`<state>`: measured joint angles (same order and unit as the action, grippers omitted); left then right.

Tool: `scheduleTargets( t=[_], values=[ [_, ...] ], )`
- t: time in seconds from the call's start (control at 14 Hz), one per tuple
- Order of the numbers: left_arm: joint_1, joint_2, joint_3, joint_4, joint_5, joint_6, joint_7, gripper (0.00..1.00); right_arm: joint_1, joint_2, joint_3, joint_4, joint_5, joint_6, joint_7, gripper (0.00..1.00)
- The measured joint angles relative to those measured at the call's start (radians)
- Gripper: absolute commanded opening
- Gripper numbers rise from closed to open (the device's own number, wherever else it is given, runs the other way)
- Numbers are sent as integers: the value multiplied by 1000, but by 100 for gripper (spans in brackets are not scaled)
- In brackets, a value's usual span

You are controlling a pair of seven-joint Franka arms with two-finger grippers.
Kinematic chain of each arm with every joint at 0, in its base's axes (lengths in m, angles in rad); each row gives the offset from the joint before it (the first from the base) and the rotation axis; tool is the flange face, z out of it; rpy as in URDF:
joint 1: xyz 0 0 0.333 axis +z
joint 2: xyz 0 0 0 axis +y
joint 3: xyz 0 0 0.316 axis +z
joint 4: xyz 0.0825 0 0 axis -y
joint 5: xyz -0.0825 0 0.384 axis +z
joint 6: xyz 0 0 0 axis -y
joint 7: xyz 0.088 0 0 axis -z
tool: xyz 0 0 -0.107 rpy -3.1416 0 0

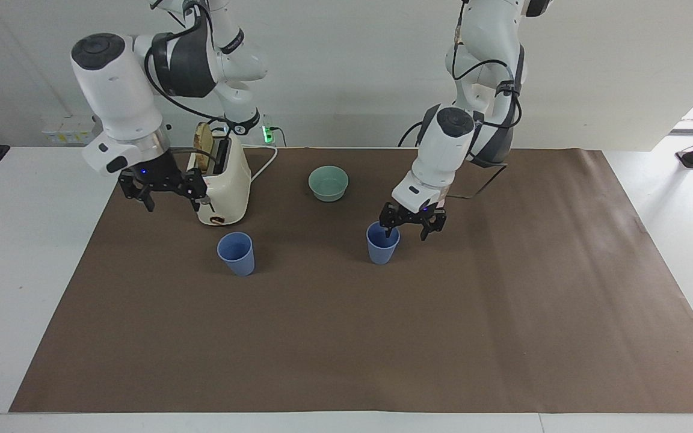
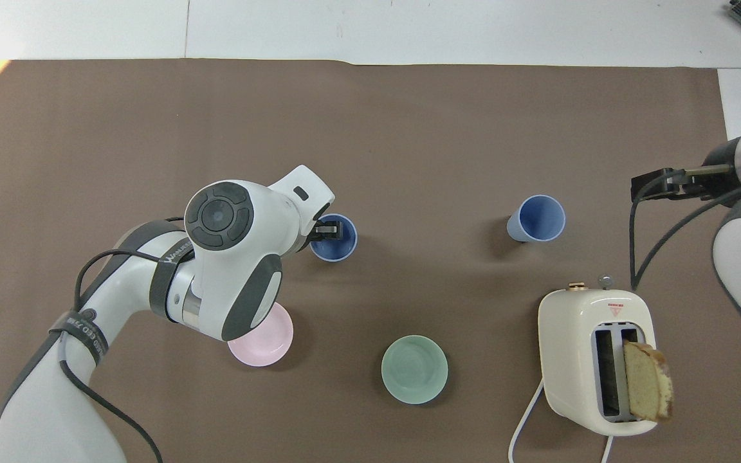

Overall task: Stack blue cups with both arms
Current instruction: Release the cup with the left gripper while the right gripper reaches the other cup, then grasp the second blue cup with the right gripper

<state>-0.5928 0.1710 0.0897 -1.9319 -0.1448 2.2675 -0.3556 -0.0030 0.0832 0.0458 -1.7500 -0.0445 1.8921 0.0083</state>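
Observation:
Two blue cups stand upright on the brown mat. One cup (image 1: 382, 245) (image 2: 333, 241) is under my left gripper (image 1: 406, 233), which is open and straddles the cup's rim. One finger (image 2: 328, 229) reaches inside the cup; the other is outside, on the side toward the left arm's end. The other cup (image 1: 236, 254) (image 2: 537, 218) stands free, farther from the robots than the toaster. My right gripper (image 1: 169, 193) (image 2: 652, 186) is open and empty, in the air over the mat's edge beside the toaster.
A cream toaster (image 1: 224, 180) (image 2: 592, 360) with a bread slice (image 2: 647, 381) stands near the right arm. A teal bowl (image 1: 328, 183) (image 2: 414, 369) sits mid-table near the robots. A pink bowl (image 2: 266, 342) lies partly under the left arm.

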Motion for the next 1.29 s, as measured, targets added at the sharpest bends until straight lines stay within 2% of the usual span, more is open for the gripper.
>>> scheduleTargets(
  t=[0.43,0.79,1.0,1.07,1.14,1.29],
  values=[
    [177,-172,10,34,47,-217,167,100,21,109,1,-89,0,179,0,100],
    [344,-182,12,159,50,-418,377,100,37,127,2,-171,0,246,0,100],
    [415,-183,13,238,72,-518,470,100,37,127,2,-179,0,248,0,24],
    [423,-183,13,262,87,-545,485,100,37,127,2,-179,0,248,0,7],
    [428,-183,13,284,101,-570,497,100,37,127,2,-179,0,248,0,0],
    [433,-183,13,316,115,-598,514,100,37,127,2,-179,0,248,0,0]
  ],
)
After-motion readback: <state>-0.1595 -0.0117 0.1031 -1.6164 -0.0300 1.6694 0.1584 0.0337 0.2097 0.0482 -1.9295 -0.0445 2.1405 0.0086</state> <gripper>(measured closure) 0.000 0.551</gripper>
